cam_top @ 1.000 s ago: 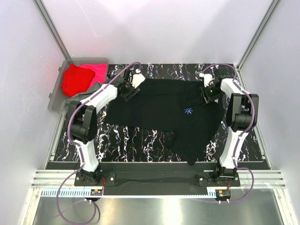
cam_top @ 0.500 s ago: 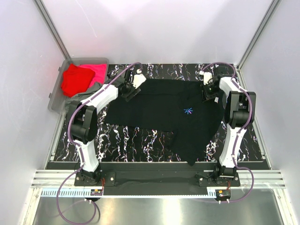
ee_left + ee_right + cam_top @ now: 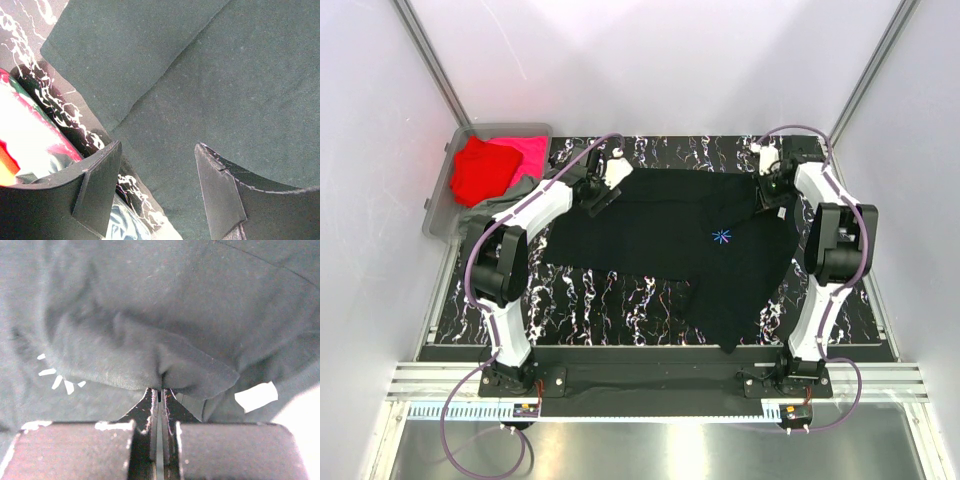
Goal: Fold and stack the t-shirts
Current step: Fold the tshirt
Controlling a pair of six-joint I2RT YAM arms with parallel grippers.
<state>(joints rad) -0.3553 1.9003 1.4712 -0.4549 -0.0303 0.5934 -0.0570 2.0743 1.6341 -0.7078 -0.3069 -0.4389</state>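
Black t-shirt [image 3: 660, 230] on table [image 3: 600, 295], far side folded in. My right gripper [image 3: 160, 390] pinched tight on bunched far-right edge — anchor for fold. Left gripper [image 3: 157, 160] wide, empty, poised over far-left hem end — likely matching grab. Red t-shirt [image 3: 475, 172] sits in bin [image 3: 438, 205].

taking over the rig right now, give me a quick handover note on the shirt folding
Left hand: open, over the far left hem end of the black t-shirt, gripping nothing.
Right hand: shut on a pinch of cloth at the shirt's far right edge.
Things: the black t-shirt lies on the table, its far side folded in. The red t-shirt, pink t-shirt and grey-green t-shirt are bunched in the bin at the far left.
Done: one shirt laid out, its far side folded in, and one corner pinched.
Left: grip the left side, finish folding the black shirt, then fold the other three and stack them all.
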